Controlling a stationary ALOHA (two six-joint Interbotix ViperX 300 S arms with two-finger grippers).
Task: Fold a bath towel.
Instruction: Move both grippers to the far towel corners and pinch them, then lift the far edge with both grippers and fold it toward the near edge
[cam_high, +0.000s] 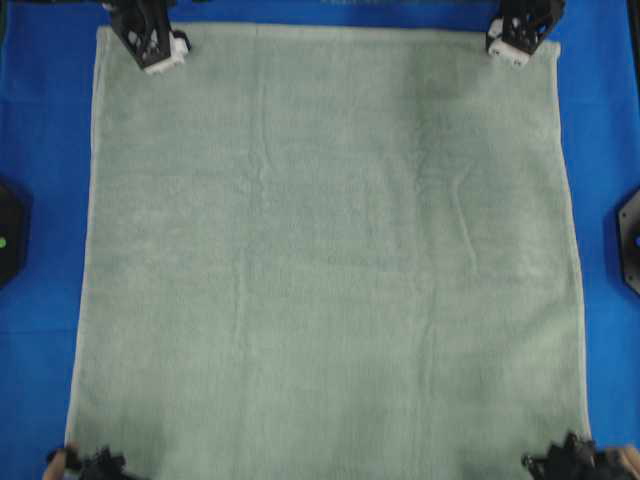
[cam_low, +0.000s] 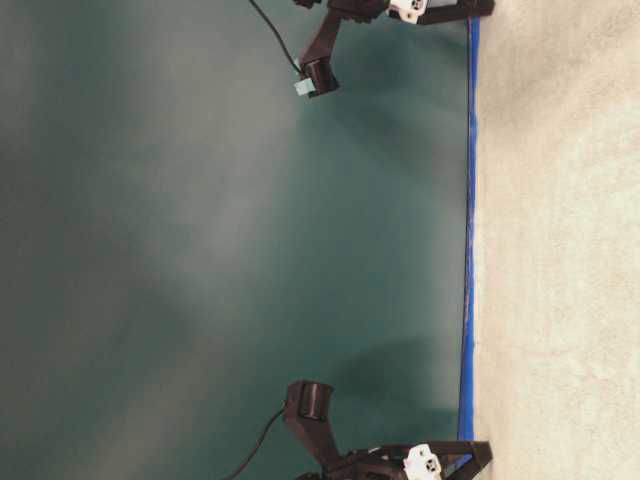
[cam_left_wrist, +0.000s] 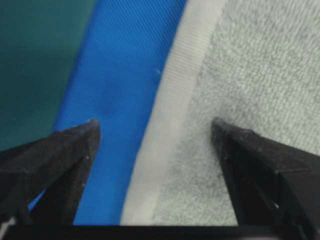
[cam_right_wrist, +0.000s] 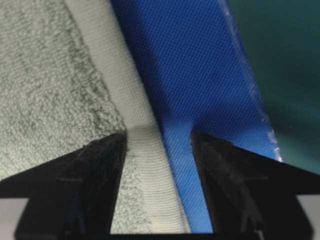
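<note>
On the blue worktop cover (cam_high: 40, 120) the bath towel (cam_high: 330, 260) lies spread out flat, almost filling it, with only a rim of blue showing round the sides. It looks ready for a first fold, and no fold is made yet.

Up at the far edge in the overhead view, the left gripper (cam_high: 152, 42) sits at one top corner and the right gripper (cam_high: 520, 35) sits at the other. I think they are there so both corners can be lifted together and the cloth stays even.

Both sets of jaws are spread wide and hold nothing. From the left wrist view, the left gripper (cam_left_wrist: 155, 131) has one jaw over the blue and one over the fuzzy cloth, with the pale hem (cam_left_wrist: 170, 125) running between them. From the right wrist view, the right gripper (cam_right_wrist: 159, 142) does the same, with the hem (cam_right_wrist: 125, 90) by its left jaw. Whether the tips touch the cloth, I cannot tell.

The towel is soft, loopy and pale green, with a few gentle wrinkles. Its hem is smooth, flat and lighter. The blue cover is a fine, tight weave.

Two more dark shapes (cam_high: 90, 465) peek in at the near corners; they are too cut off to name.
</note>
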